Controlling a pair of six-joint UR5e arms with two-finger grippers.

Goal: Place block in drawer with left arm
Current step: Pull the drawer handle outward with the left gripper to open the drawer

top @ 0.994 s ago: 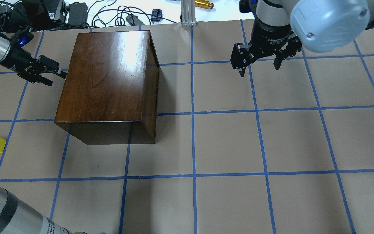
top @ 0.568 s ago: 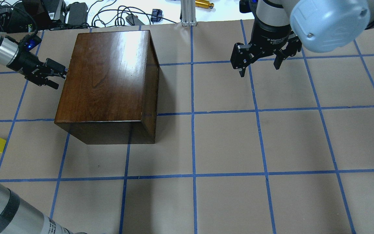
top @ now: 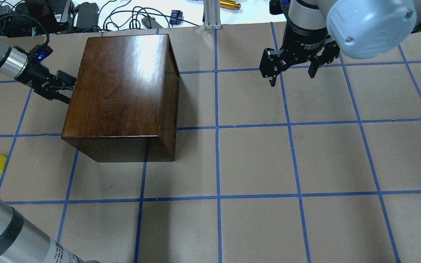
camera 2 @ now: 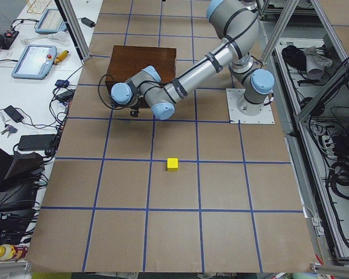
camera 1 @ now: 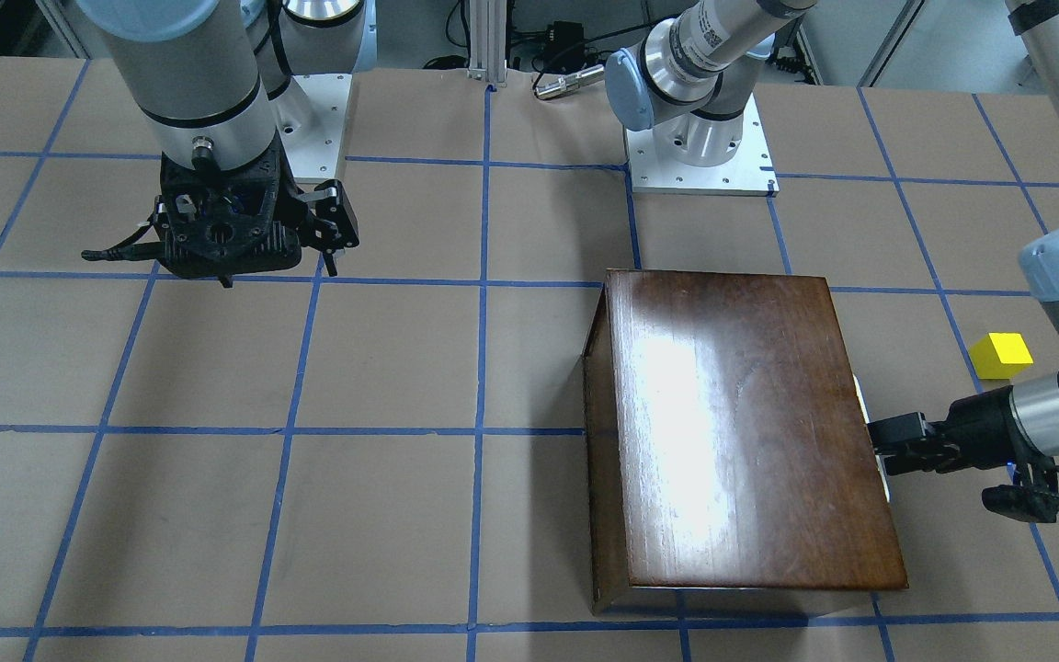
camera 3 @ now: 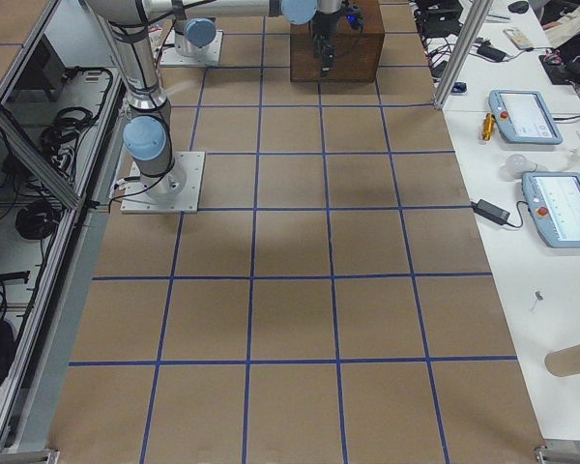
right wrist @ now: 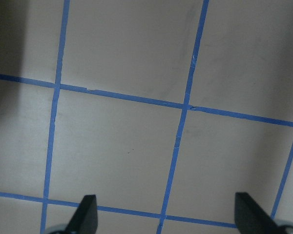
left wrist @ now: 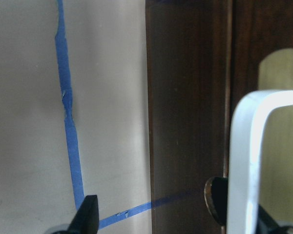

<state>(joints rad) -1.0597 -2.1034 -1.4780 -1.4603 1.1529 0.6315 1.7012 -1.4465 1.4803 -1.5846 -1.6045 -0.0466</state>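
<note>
Block: the small yellow block (camera 1: 1001, 355) sits on the table (top: 254, 160), out in the open, on the left arm's side of the box and well apart from it. In the overhead view, the arm's elbow covers part of it.
Drawer: the drawer (left wrist: 244, 44) is pushed into the box. Only its dark front, a brass plate (left wrist: 283, 78) and a pale handle (left wrist: 249, 161) show.
Box: the glossy brown box (top: 122, 84) stands on the table with its drawer face turned toward the left gripper.
Left gripper: the left gripper (top: 68, 88) points steeply down, right up against the drawer face. Its fingers are spread, with the handle between them and nothing clamped.
Left arm: the left arm (camera 2: 186, 87) reaches down to the box from high above the table.
Right gripper: the right gripper (top: 291, 78) hangs over bare table far from the box, its fingers released and holding nothing.
Table: brown paper is crossed by blue tape lines (top: 217, 146).
</note>
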